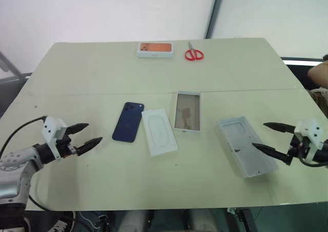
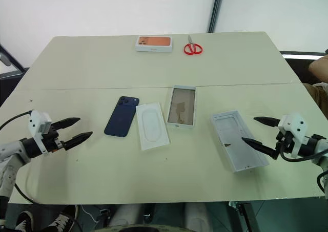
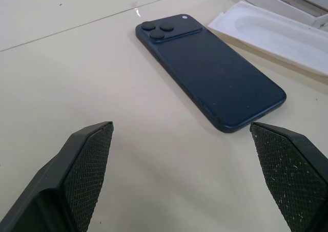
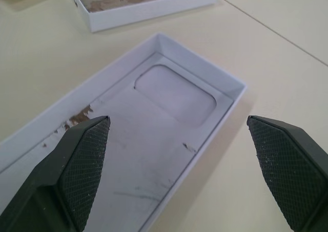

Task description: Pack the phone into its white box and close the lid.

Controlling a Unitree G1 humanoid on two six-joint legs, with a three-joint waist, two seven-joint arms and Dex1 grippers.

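Observation:
The dark blue phone lies back up on the table, left of centre, its camera bump at the far end. The white box with a brownish inside sits at the middle. The lid, a pale hollow shell, lies open side up to the right. My left gripper hovers open to the left of the phone, pointing at it, and the phone lies beyond its fingertips in the left wrist view. My right gripper stands open at the lid's right side, above the lid.
A flat white insert with an oval recess lies between phone and box. An orange-topped box and red scissors sit at the table's far edge. A person's arm shows at the right edge.

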